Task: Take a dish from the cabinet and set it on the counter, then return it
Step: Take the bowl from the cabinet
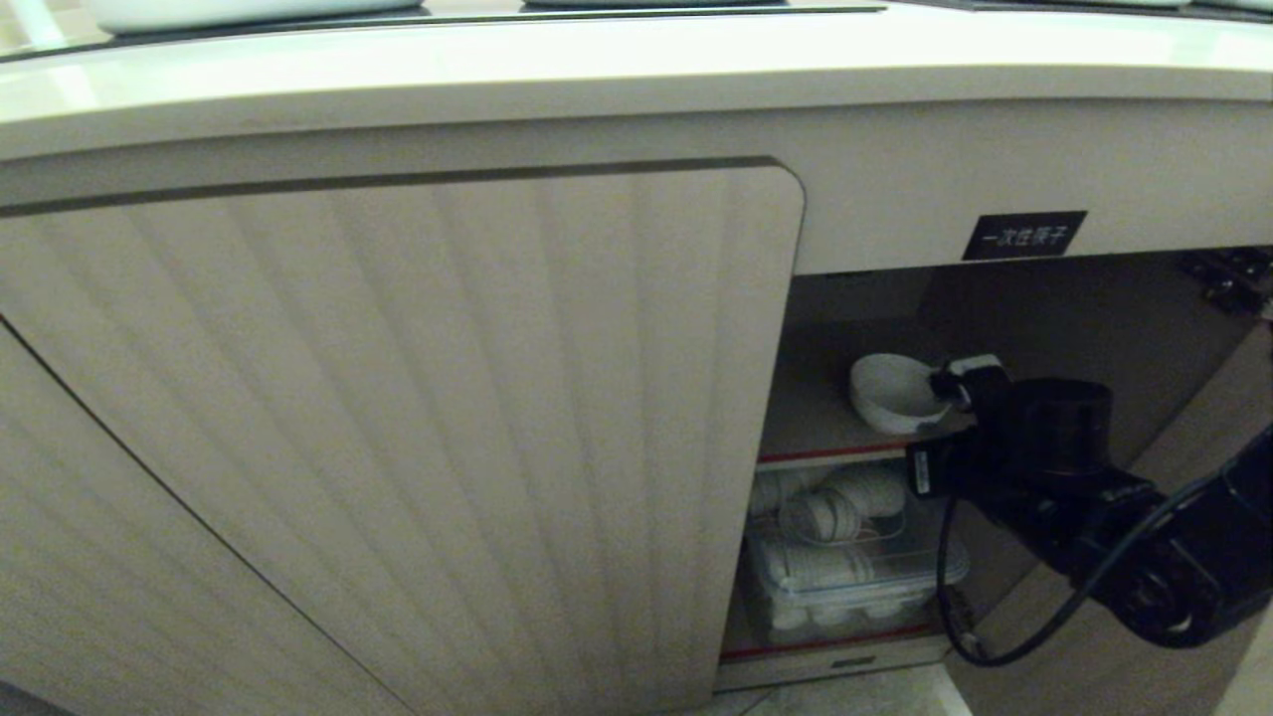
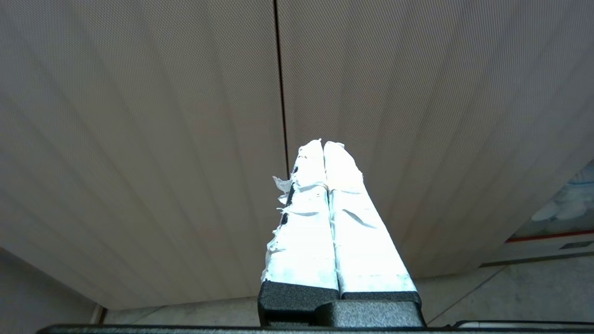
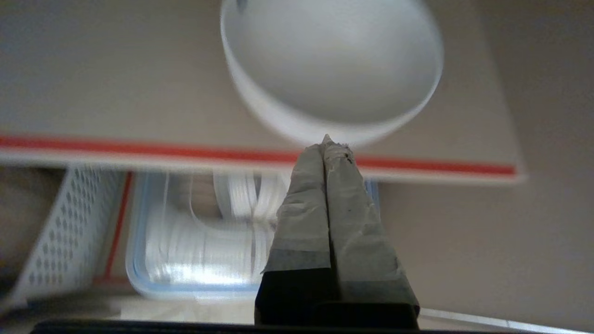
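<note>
Bowl on the cabinet shelf, right hand at its rim

The dish [image 1: 892,391] sits on the upper red-edged shelf [image 1: 830,452] inside the cabinet [image 1: 398,418], below the table [image 1: 636,70]. The right hand [image 3: 327,139] is clenched, empty, just beside it; whether it is fetching or returning, I can't tell. The left hand [image 2: 322,144] hangs clenched before the door.

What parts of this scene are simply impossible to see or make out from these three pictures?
- Head view: the right hand hides the right rim of the small glossy white bowl, so contact is unclear.
- Head view: the ribbed beige cabinet door hides the shelves behind it.
- Right wrist view: the white items in the clear plastic box are blurred.
- Head view: things on the cream countertop are cut off by the top edge.
</note>
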